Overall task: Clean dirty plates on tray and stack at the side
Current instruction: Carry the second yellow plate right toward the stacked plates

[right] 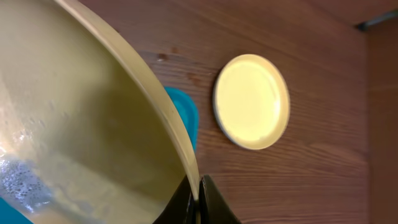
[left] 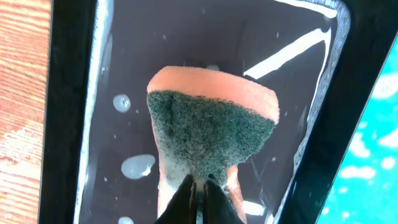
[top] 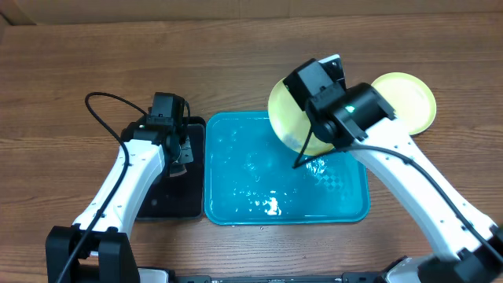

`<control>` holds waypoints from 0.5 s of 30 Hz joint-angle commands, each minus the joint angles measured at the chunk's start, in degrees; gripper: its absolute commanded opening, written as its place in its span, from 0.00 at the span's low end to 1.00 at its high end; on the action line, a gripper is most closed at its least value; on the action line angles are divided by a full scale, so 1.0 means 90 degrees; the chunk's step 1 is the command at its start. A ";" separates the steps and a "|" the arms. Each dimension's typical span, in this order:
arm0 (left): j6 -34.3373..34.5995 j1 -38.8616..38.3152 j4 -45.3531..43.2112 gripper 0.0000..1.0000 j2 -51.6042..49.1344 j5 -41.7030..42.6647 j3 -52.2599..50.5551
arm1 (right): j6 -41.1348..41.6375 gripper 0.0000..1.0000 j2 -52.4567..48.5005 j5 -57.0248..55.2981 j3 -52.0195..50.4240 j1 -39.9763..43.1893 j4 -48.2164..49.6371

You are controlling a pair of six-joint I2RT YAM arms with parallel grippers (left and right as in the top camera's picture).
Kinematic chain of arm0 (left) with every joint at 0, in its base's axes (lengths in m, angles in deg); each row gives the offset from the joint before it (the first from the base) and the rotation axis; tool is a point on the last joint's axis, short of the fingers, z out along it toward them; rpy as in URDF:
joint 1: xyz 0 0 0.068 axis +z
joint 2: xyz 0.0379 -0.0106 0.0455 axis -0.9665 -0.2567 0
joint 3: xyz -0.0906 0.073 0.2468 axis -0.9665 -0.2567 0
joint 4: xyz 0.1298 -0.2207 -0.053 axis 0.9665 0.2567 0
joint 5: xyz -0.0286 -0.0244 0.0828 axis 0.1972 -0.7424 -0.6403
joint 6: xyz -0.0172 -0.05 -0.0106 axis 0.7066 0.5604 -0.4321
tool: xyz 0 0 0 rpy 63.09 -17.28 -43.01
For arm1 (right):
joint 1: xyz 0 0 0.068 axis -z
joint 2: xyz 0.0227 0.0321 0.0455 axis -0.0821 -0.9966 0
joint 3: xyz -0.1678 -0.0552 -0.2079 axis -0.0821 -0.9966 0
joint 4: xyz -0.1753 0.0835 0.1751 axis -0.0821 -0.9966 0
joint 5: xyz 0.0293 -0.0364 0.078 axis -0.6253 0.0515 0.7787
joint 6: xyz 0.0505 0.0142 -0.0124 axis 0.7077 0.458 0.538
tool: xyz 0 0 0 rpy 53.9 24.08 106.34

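Observation:
My right gripper (right: pixel 198 200) is shut on the rim of a yellow-green plate (right: pixel 87 130), held tilted on edge above the right back corner of the turquoise tray (top: pixel 236 204); the plate (top: pixel 287 114) has foam near its lower edge. A second yellow-green plate (top: pixel 409 101) lies flat on the table to the right, also in the right wrist view (right: pixel 252 101). My left gripper (left: pixel 198 186) is shut on an orange sponge with a green scouring face (left: pixel 208 124), held over the black tray (left: pixel 68 124). The pale blue plate is not in view.
The black tray (top: pixel 161 200) lies just left of the turquoise tray and holds water drops. The turquoise tray is wet with foam patches (top: pixel 271 206). A black cable (top: pixel 102 110) loops behind the left arm. Wooden table all around.

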 commanded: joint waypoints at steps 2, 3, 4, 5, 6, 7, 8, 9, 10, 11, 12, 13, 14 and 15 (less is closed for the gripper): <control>0.0180 0.0044 -0.0049 0.05 0.0012 -0.0087 -0.0010 | 0.0168 0.04 -0.0245 -0.1460 -0.0044 -0.0282 0.0068; 0.0180 0.0044 -0.0046 0.05 0.0012 -0.0090 -0.0010 | 0.0148 0.04 -0.0255 -0.1814 -0.0044 -0.0415 0.0063; 0.0180 0.0044 -0.0051 0.05 0.0012 -0.0090 -0.0010 | 0.0080 0.04 -0.0255 -0.1974 -0.0041 -0.0500 0.0061; 0.0180 0.0044 -0.0070 0.05 0.0012 -0.0090 -0.0010 | -0.0027 0.04 -0.0255 -0.2115 -0.0041 -0.0612 0.0036; 0.0180 0.0044 -0.0085 0.05 0.0012 -0.0090 -0.0010 | -0.0053 0.04 -0.0255 -0.2288 -0.0041 -0.0746 -0.0017; 0.0180 0.0044 -0.0100 0.05 0.0012 -0.0090 -0.0010 | -0.0051 0.04 -0.0255 -0.2460 -0.0041 -0.0911 -0.0104; 0.0180 0.0044 -0.0112 0.04 0.0012 -0.0090 -0.0010 | -0.0051 0.04 -0.0255 -0.2589 -0.0041 -0.1054 -0.0175; 0.0182 0.0044 -0.0117 0.04 0.0012 -0.0090 -0.0010 | -0.0051 0.04 -0.0255 -0.2722 -0.0041 -0.1205 -0.0257; 0.0182 0.0044 -0.0119 0.04 0.0012 -0.0090 -0.0010 | -0.0049 0.04 -0.0255 -0.2851 -0.0041 -0.1358 -0.0355; 0.0194 0.0044 -0.0119 0.04 0.0012 -0.0090 -0.0010 | 0.0000 0.04 -0.0255 -0.3007 -0.0041 -0.1528 -0.0491; 0.0228 0.0044 -0.0117 0.04 0.0012 -0.0090 -0.0010 | 0.0053 0.04 -0.0255 -0.3106 -0.0041 -0.1664 -0.0614; 0.0228 0.0044 -0.0117 0.04 0.0012 -0.0090 -0.0010 | 0.0053 0.04 -0.0255 -0.3109 -0.0041 -0.1802 -0.0777; 0.0228 0.0044 -0.0114 0.04 0.0012 -0.0090 -0.0010 | 0.0063 0.04 -0.0255 -0.3111 -0.0041 -0.1892 -0.0908; 0.0228 0.0044 -0.0114 0.04 0.0012 -0.0090 -0.0010 | 0.0143 0.04 -0.0255 -0.3140 -0.0041 -0.1970 -0.1052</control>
